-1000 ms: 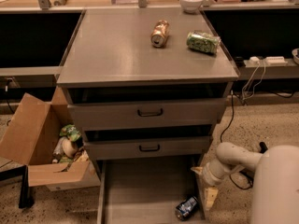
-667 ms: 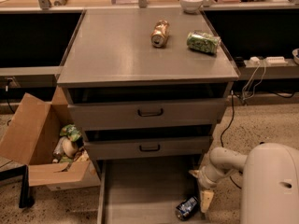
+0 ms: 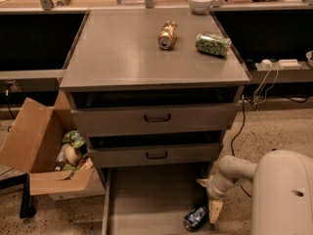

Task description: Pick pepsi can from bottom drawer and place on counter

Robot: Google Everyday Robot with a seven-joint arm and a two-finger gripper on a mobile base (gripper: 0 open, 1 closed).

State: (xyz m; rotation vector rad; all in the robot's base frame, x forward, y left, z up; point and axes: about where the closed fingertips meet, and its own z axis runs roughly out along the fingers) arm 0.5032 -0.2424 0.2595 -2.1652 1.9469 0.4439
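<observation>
The pepsi can (image 3: 195,218), dark blue, lies on its side at the front right of the open bottom drawer (image 3: 146,202). My gripper (image 3: 209,198) hangs over the drawer's right edge, just above and to the right of the can, apart from it. Its fingers are spread open and hold nothing; one fingertip (image 3: 215,212) points down beside the can. The counter (image 3: 127,53) is the grey top of the cabinet above.
A gold-brown can (image 3: 167,34) and a green patterned can (image 3: 212,43) lie toward the counter's back, right of centre. Two shut drawers with black handles (image 3: 157,117) sit above the open one. An open cardboard box (image 3: 39,151) stands at the left. Cables (image 3: 239,126) hang at the right.
My arm and body have shifted left and fill more of the lower right. The gripper stays by the can's right side. The can has not moved.
</observation>
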